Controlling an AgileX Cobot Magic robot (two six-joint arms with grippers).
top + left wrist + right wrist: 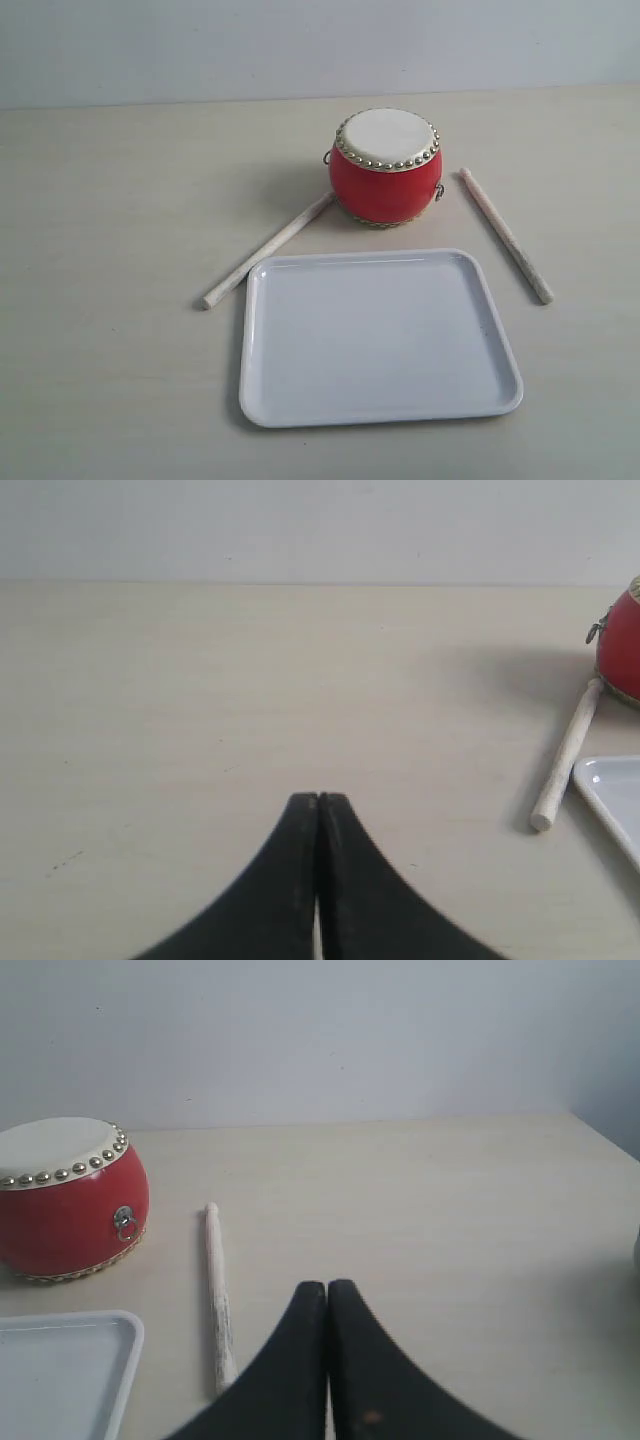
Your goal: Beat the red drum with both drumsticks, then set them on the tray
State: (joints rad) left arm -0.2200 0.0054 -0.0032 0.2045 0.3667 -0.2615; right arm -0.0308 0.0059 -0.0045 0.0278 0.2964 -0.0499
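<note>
The red drum (386, 167) with its cream skin and gold studs stands upright at the back of the table, also seen as red drum (68, 1200) and red drum (622, 645). One pale drumstick (267, 250) lies slanted at its left, also drumstick (567, 753). The other drumstick (505, 235) lies at its right, also drumstick (217, 1295). The white tray (380, 335) sits in front of the drum, bare. My left gripper (318, 800) is shut and holds nothing, well away from its stick. My right gripper (327, 1288) is shut too, well away from its stick. Neither arm shows in the exterior view.
The pale wooden table (110, 200) runs back to a plain wall (300, 45). The table's right edge (605, 1140) shows in the right wrist view. The tray corner (612, 790) and tray corner (70, 1365) lie near each stick's end.
</note>
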